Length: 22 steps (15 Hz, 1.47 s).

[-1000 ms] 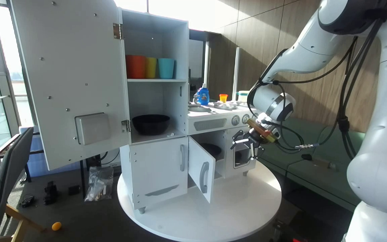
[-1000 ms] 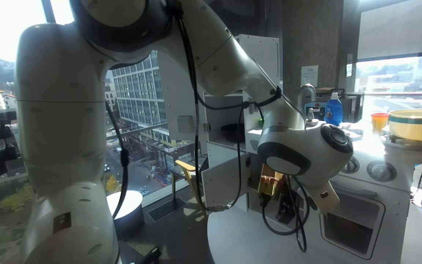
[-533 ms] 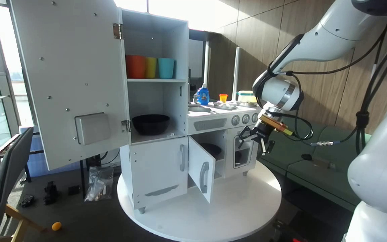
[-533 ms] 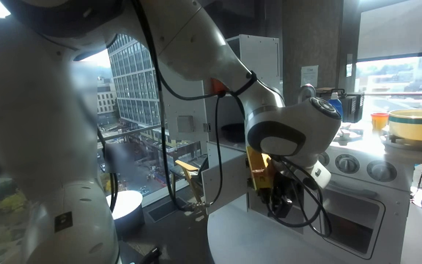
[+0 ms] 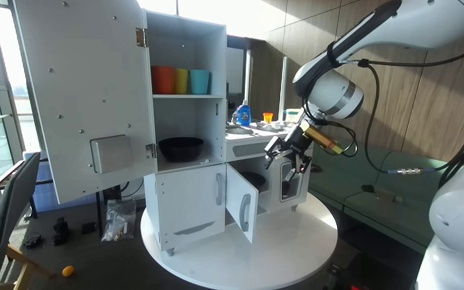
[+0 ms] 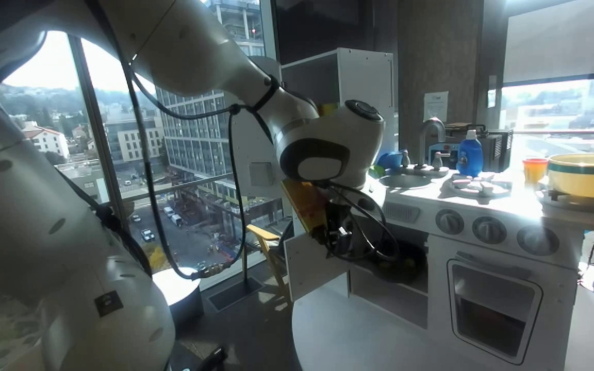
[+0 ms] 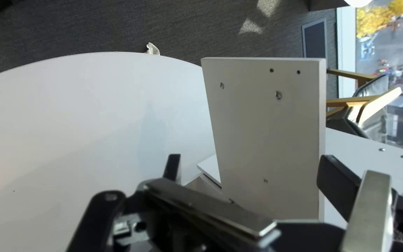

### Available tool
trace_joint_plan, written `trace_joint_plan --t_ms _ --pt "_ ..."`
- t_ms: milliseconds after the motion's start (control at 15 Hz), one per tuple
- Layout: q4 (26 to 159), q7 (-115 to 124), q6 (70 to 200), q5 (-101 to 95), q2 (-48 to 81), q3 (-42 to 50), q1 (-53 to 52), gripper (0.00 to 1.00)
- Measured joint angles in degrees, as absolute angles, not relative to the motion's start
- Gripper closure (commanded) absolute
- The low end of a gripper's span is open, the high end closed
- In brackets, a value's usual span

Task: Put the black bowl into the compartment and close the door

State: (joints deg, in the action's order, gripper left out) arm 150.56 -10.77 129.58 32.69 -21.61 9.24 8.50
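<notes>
In an exterior view the shallow round glossy black bowl (image 5: pixel 253 179) sits in the upper part of the dark, box-shaped compartment (image 5: pixel 248 165) of a white panelled play kitchen (image 5: pixel 234 152), which stands on the round white bench (image 5: pixel 292 249), one grey foot (image 5: pixel 170 252) close to the bench's left edge. The small white rectangular door (image 5: pixel 236 197) with its short grey handle (image 5: pixel 245 212) stands upright and open, swung out over the bench toward the near edge. The black-and-silver pincer (image 5: pixel 280 169), at the end of a white jointed arm (image 5: pixel 409 30), hangs above the bench toward its right edge, seen against the white oven front (image 5: pixel 275 197); its jaws are spread wide apart, and the wrist view shows them so, with the door beyond them. Left of the compartment a larger, deep black bowl (image 5: pixel 181 150) stands in the middle niche (image 5: pixel 175 117) of the tall white cabinet section (image 5: pixel 211 121); on the shelf (image 5: pixel 187 96) above it are an orange cup (image 5: pixel 162 79), a yellow cup (image 5: pixel 181 81) and a light-blue cup (image 5: pixel 199 81). A blue plastic bottle (image 5: pixel 243 114) stands on the worktop (image 5: pixel 256 135).
</notes>
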Motion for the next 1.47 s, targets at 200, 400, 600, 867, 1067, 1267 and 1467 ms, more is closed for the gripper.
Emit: trace_joint_plan --t_ms 200,400,600,867,1067,1267,1467 --pt "155.69 -11.16 136.5 32.71 -26.56 5.66 3.53 0.0" --pt "158.34 -11.27 145.11 33.25 -28.28 0.6 0.02 0.0" --pt "158.33 -11.55 155.06 34.32 -26.87 -5.79 -1.6 0.0" --pt "158.51 -13.47 171.63 35.52 -21.74 -13.01 -2.08 0.0" --pt "158.67 -16.07 184.88 35.58 -16.14 -16.88 -0.84 0.0" --pt "158.83 -18.41 196.64 35.76 -10.34 -19.14 0.83 0.0" --pt "158.84 -20.2 203.76 36.64 -4.91 -20.01 0.65 0.0"
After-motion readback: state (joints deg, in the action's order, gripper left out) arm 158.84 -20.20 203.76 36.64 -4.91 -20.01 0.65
